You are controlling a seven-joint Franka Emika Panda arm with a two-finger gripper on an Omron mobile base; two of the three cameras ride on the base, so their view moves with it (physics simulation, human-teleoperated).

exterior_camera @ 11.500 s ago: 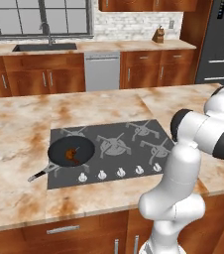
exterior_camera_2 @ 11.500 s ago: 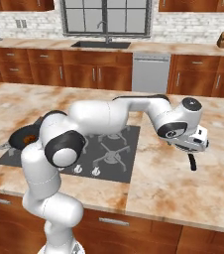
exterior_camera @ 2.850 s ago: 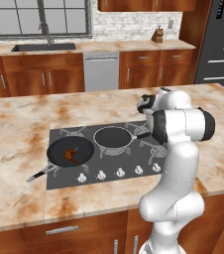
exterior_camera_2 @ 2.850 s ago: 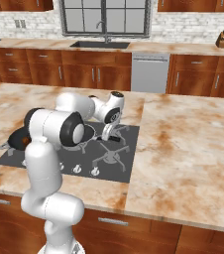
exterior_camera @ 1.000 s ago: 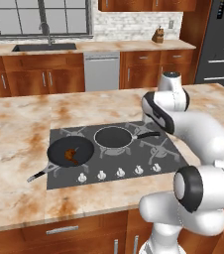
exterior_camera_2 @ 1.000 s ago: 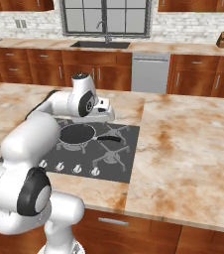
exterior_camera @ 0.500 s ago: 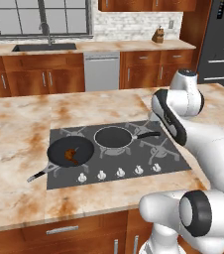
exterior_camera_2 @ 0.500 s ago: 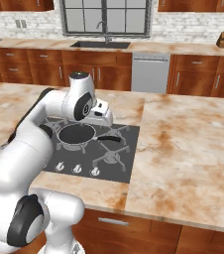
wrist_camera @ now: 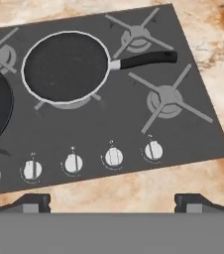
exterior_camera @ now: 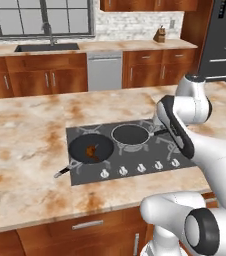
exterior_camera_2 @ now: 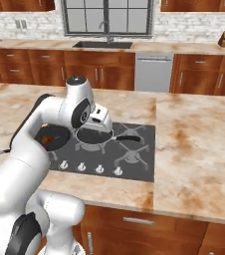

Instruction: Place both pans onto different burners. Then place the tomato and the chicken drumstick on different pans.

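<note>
With both pans seated on separate burners, the pan stage is judged done and the food stage half done. The empty pan (exterior_camera: 130,135) sits on the centre burner, handle (wrist_camera: 142,59) pointing toward the right-hand grates (wrist_camera: 167,95). The second pan (exterior_camera: 90,149) sits on the left burner, touching or just beside the first, and a small brown piece, taken to be the chicken drumstick (exterior_camera: 91,150), lies in it. The tomato is not located in these views, so it must be found first.

The gripper (wrist_camera: 111,201) is held above the cooktop (exterior_camera: 150,150), over the knob row (wrist_camera: 73,163), jaws spread wide and nothing held.

Advice for the step in hand:
- The arm is lifted clear before any swing, so the pan handle is not clipped.
- The tomato is gripped across its middle, lightly, since a round thing is likely to roll or squirt out.
- It is lowered close to the floor of the empty pan before release, well inside the rim.
- The pan with the drumstick is left untouched.
</note>
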